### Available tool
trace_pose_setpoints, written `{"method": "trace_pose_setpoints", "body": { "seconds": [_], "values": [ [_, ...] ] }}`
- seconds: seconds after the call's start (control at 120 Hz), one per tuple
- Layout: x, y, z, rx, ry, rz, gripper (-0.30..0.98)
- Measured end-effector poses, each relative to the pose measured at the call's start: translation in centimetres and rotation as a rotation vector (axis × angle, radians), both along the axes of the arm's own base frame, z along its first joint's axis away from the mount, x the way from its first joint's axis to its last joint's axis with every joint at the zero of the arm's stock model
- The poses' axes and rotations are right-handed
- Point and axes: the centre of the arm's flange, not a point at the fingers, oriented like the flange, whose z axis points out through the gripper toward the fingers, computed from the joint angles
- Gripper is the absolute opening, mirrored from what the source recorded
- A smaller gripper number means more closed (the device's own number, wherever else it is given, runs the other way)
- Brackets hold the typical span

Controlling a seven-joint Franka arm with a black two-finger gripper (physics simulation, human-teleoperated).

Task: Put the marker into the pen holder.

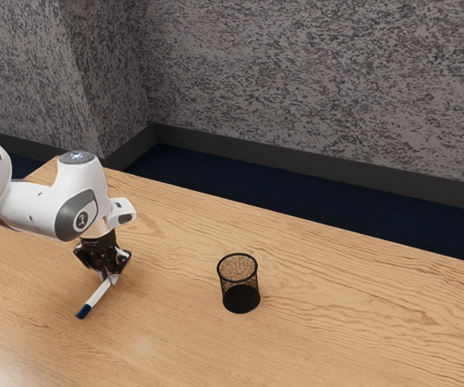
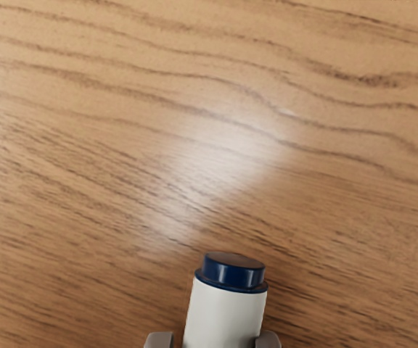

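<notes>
Toward the exterior view's left, I have the marker (image 1: pixel 97 295) in my hand (image 1: pixel 110 276), closed down to about its thickness, with fingers (image 2: pixel 158 341) on both sides. I seem to grip it near the tail so that the long capped end stays free to go in first. It slants, so I judge it needs turning upright before it meets the opening. The pen holder (image 1: pixel 241 303) stands upright on the bench (image 1: pixel 353 322), well apart from me, mouth up and ready to receive. Whether the marker's low end touches the wood, I cannot tell.

The exterior view gives me that holder and the blue cap (image 1: pixel 84 311) pointing away; the wrist view gives me instead the opposite end, a short blue plug (image 2: pixel 232 272) on the white barrel.
</notes>
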Motion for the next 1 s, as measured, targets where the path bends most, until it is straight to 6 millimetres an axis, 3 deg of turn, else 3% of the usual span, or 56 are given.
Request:
{"method": "trace_pose_setpoints", "body": {
  "seconds": [0.15,0.25,0.425,0.625,0.75,1.0],
  "values": [
    [0.2,-0.4,0.6,0.004,-0.013,0.008,-0.06],
    [0.7,-1.8,4.1,0.005,-0.075,-0.006,-0.09],
    [1.4,-8.4,11.6,-0.009,-0.206,-0.107,-0.10],
    [2.2,-15.2,16.6,-0.029,-0.301,-0.210,-0.10],
    [3.4,-18.4,18.9,-0.036,-0.350,-0.250,-0.10],
    [4.9,-25.5,20.9,-0.061,-0.399,-0.340,-0.10]
  ]
}}
